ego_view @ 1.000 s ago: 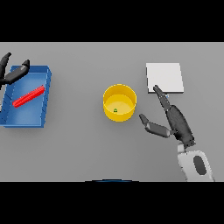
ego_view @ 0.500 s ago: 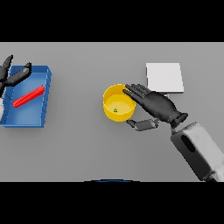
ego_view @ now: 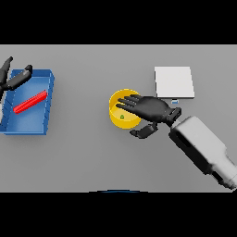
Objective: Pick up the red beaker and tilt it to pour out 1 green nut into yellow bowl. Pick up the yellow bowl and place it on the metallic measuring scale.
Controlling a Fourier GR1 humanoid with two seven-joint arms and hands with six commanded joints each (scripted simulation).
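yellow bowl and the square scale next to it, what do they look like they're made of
The round yellow bowl looks like matte plastic: flat, even colour with no glint, though glazed ceramic cannot be ruled out. The flat square measuring scale reads as pale brushed metal, a smooth light-grey plate without reflections; painted plastic would look much the same.

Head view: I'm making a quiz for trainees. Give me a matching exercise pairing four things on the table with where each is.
Things:
1. green nut
2. red beaker
3. measuring scale
4. right hand

Places:
A. lying in the blue tray
B. over the yellow bowl's right rim
C. inside the yellow bowl
D. on the table, right of the bowl

Pairs: 1-C, 2-A, 3-D, 4-B
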